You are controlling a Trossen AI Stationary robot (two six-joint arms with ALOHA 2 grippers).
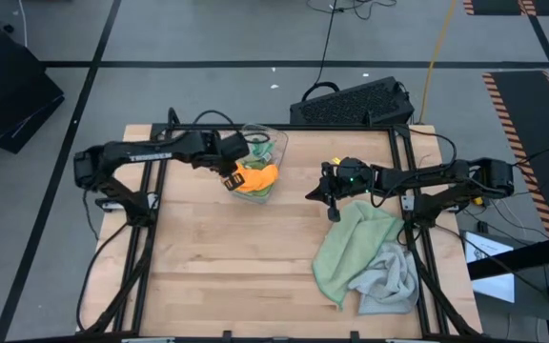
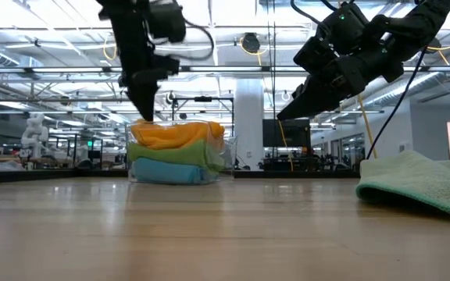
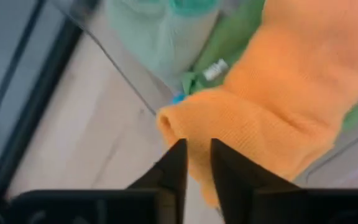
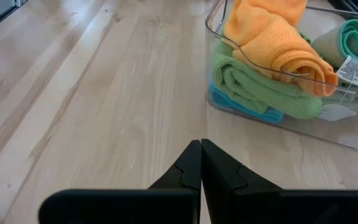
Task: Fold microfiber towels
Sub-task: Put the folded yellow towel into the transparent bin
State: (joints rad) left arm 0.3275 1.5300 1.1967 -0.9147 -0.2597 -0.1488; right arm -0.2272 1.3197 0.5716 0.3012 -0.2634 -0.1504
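Pale wood table [image 1: 217, 257] with visible grain and a smooth, faintly satin finish. Clear glossy plastic bin [image 4: 353, 134] holding soft, finely napped matt cloths: orange towel [image 4: 272, 37], bright green towel [image 4: 260, 87], blue towel [image 4: 247, 107]. Matt black gripper fingers [image 3: 169, 174].

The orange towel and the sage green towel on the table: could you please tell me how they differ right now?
The orange towel sits bunched in the clear bin, on top of other cloths; the sage green towel lies spread loosely on the bare table, partly over a grey towel. The left gripper is down at the orange towel's edge, fingers slightly apart, while the right gripper hangs shut above the sage one's far edge. Both are soft microfiber cloths, but only the sage green one is unfolded.
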